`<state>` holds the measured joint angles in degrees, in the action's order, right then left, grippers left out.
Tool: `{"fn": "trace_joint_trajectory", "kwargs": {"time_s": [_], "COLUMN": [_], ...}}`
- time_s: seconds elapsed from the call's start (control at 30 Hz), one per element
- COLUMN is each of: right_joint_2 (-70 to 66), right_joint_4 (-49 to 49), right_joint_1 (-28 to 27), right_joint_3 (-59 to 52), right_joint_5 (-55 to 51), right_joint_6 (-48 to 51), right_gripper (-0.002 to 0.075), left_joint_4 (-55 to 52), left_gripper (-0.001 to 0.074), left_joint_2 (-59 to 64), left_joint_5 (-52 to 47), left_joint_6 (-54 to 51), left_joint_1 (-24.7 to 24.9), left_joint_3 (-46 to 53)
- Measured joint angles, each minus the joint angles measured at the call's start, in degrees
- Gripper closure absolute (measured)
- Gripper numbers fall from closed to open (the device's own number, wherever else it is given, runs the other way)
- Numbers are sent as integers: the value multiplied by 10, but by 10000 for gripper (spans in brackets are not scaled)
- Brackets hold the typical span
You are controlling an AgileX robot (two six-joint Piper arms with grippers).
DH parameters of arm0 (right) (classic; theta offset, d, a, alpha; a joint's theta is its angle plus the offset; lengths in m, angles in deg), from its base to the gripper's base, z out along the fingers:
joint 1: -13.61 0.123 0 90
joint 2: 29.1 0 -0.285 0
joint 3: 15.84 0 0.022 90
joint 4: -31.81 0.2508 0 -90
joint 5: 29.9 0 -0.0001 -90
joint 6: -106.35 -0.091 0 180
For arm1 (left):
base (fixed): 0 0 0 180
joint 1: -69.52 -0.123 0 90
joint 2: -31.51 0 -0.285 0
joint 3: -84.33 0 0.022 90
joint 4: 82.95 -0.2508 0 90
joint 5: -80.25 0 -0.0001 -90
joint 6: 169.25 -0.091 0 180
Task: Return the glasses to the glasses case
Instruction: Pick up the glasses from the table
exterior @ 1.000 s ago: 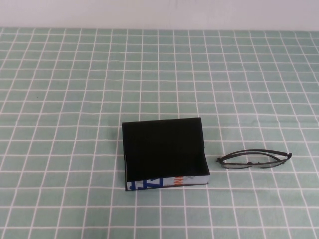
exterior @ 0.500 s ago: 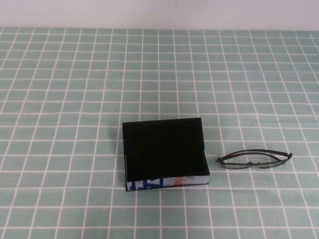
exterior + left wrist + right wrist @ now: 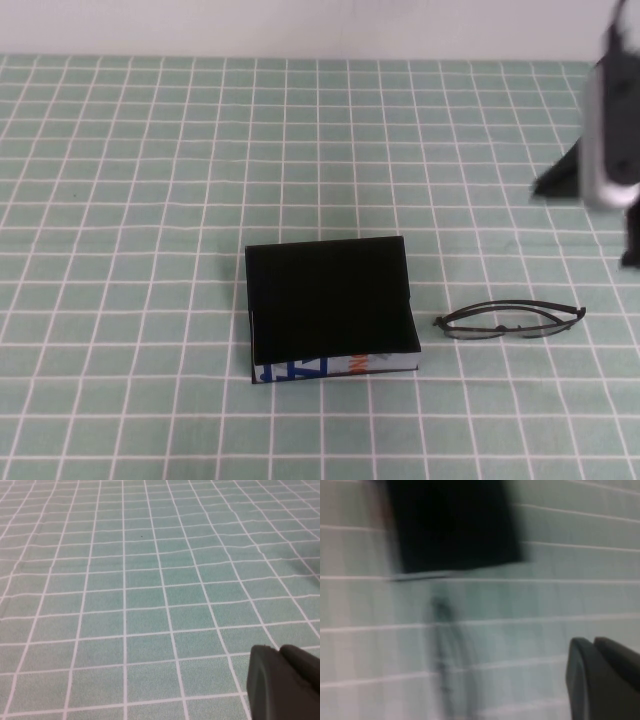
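Note:
The glasses case (image 3: 330, 300) lies open at the table's middle, black inside, its white front side printed with blue and orange. The glasses (image 3: 510, 322) lie folded on the cloth just right of it, apart from it. My right arm (image 3: 610, 130) shows blurred at the right edge, above and behind the glasses. The right wrist view shows the right gripper (image 3: 594, 642) shut and empty, with the case (image 3: 452, 525) and the blurred glasses (image 3: 442, 645) ahead. My left gripper (image 3: 280, 651) is shut and empty over bare cloth, out of the high view.
A green cloth with a white grid (image 3: 150, 200) covers the whole table. A pale wall runs along the far edge (image 3: 300, 25).
My right arm has come into the high view at the right edge; it was absent before. The case and the glasses have not moved.

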<state>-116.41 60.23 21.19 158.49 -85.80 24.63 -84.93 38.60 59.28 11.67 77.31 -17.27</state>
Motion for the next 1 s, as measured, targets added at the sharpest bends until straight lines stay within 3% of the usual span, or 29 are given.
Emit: {"fn": "trace_joint_trajectory", "kwargs": {"time_s": [0.17, 0.5, 0.7, 0.8, 0.93, 1.0], "right_joint_2": [-54, -91, -125, -139, -144, -144], "right_joint_4": [-5, -6, -215, -258, -271, -273], "right_joint_1": [27, 40, 109, 130, 134, 134], "right_joint_3": [0, 0, 0, 0, 0, 0], "right_joint_5": [-63, -42, -14, 0, 9, 13], "right_joint_6": [-56, -146, -211, -231, -253, -281], "right_gripper": [739, 736, 736, 726, 617, 480], "left_joint_4": [0, 0, 0, 0, 0, 0], "left_gripper": [737, 737, 737, 737, 737, 737], "left_joint_2": [0, 0, 0, 0, 0, 0], "left_joint_5": [0, 0, 0, 0, 0, 0], "left_joint_6": [0, 0, 0, 0, 0, 0], "left_joint_1": [0, 0, 0, 0, 0, 0], "left_joint_3": [0, 0, 0, 0, 0, 0]}}
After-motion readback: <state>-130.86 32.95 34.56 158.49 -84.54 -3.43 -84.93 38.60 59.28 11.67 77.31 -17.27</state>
